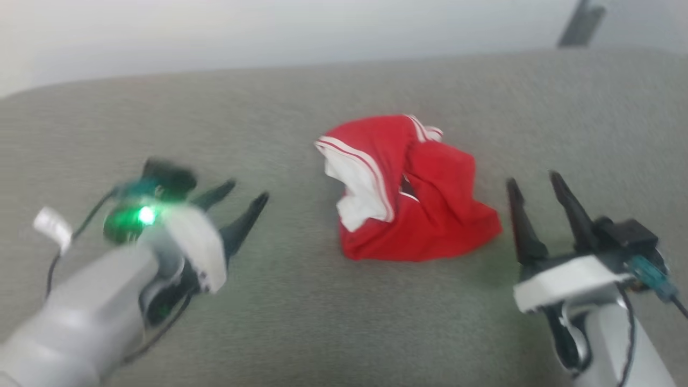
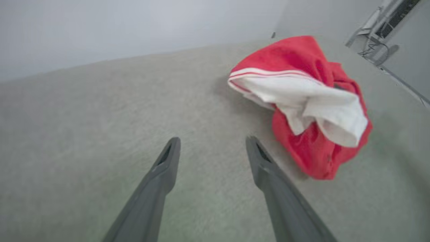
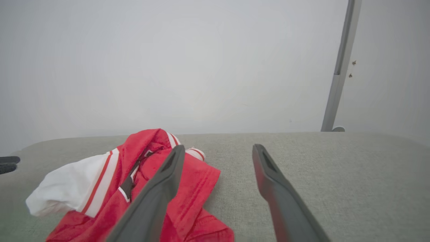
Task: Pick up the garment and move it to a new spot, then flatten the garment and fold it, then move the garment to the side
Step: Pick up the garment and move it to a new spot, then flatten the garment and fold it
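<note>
Hovering at left, our left gripper is spread and empty. The garment lies crumpled mid-surface, apart from both grippers. Our right gripper is likewise spread and empty. We judge flattening is next, which means pinching a hem or sleeve. The grey woven surface meets a pale wall, with a metal post at right.

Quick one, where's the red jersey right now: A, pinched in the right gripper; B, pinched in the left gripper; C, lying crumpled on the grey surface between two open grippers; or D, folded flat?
C: the garment lies in a crumpled heap on the grey surface, with the left gripper and right gripper open on either side, neither holding it.
</note>
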